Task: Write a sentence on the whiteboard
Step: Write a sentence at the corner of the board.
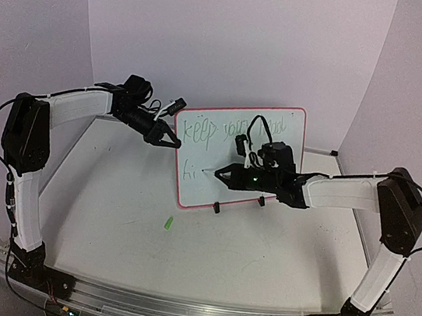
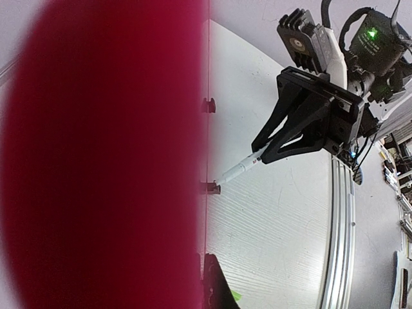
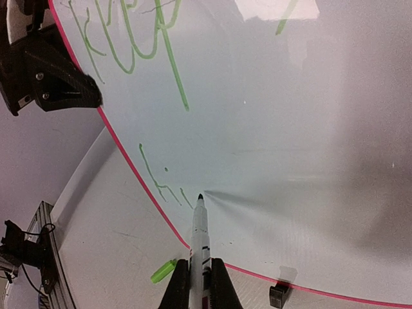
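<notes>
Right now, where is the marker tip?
In the right wrist view, the marker sits in the right pincer, its tip at the whiteboard lower left, just right of the green "hi".

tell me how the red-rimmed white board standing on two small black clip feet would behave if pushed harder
The red-rimmed white board is thin and stands nearly upright on two small black clip feet, so it would probably tip backward. The left gripper clamped on its edge likely steadies it. Its flat panel looks stiff, probably light.
</notes>
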Available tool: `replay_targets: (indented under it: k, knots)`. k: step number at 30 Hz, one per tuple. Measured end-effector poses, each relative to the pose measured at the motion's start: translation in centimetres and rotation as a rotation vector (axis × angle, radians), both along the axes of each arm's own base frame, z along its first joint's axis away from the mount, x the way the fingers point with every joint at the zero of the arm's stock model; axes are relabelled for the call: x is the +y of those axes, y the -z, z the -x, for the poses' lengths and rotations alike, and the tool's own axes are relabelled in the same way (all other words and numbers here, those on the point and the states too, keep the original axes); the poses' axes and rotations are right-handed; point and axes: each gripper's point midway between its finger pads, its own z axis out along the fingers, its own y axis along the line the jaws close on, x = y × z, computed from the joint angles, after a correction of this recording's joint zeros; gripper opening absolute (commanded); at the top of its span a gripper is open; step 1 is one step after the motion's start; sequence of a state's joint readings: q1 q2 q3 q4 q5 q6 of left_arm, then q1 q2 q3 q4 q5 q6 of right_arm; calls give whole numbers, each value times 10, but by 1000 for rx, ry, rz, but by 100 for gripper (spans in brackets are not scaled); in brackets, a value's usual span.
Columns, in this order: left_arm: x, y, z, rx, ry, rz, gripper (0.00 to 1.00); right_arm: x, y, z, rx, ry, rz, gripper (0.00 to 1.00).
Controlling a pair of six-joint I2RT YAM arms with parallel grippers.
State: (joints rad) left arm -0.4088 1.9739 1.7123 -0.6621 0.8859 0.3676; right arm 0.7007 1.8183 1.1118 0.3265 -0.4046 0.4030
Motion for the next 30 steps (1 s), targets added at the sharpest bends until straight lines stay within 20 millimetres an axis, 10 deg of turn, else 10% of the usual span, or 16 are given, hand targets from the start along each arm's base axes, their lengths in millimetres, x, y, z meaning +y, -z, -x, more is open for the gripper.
replay_targets:
  k: [30]
  knots:
    - [0,0,0,0,-1,-1,0,6,15,0,47,-48,-25,0]
